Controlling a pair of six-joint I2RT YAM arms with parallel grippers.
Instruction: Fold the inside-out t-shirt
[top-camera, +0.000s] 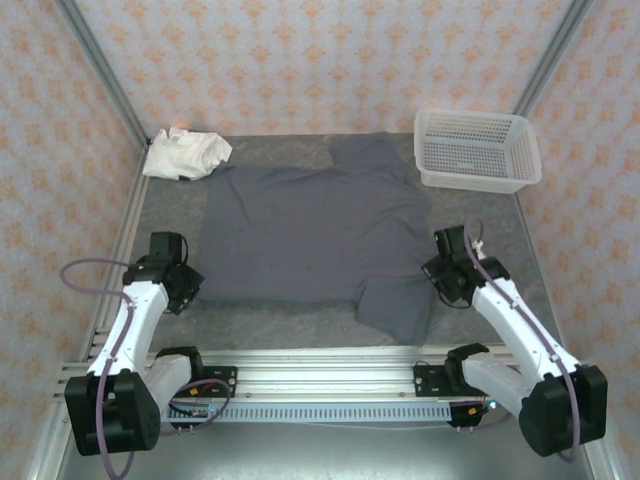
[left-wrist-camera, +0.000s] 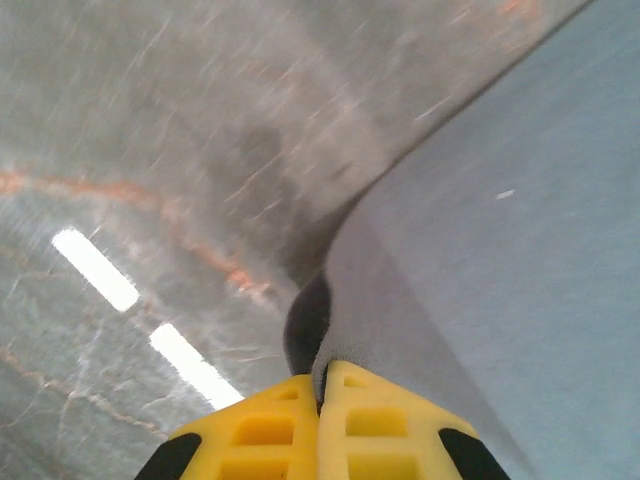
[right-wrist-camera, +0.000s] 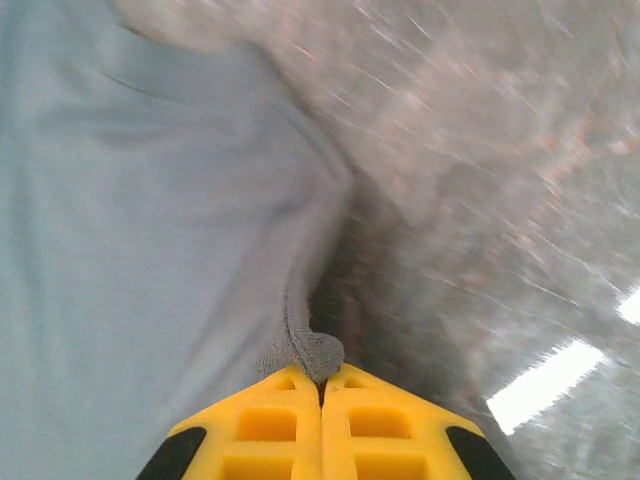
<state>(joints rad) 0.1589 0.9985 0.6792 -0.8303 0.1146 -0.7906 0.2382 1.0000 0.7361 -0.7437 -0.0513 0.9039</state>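
- As it is seen from above, the inside-out t-shirt (top-camera: 310, 235) is spread out on the grey counter (top-camera: 165, 215) between the two arms, mostly flat, with some soft wrinkles
- One sleeve is laid toward the far side of the counter and the other toward the near right, close to the arm bases
- The left gripper (top-camera: 188, 285) is placed at the near left corner of the t-shirt
- From the left wrist, the left gripper (left-wrist-camera: 322, 385) is seen closed, its yellow fingers (left-wrist-camera: 260, 430) pressed together, and the edge of the t-shirt (left-wrist-camera: 500, 250) is pinched between them and lifted a little off the counter
- The right gripper (top-camera: 445, 272) is placed at the right edge of the t-shirt, between the two sleeves
- From the right wrist, the right gripper (right-wrist-camera: 322, 385) is also seen closed, and a small bunch of the t-shirt (right-wrist-camera: 130, 250) edge is held at its fingers (right-wrist-camera: 380, 425)
- A crumpled cream-white garment (top-camera: 185, 153) is left in the far left corner, near the t-shirt; whether they touch cannot be told
- A white basket (top-camera: 478, 150) is set in the far right corner, just beside the far sleeve
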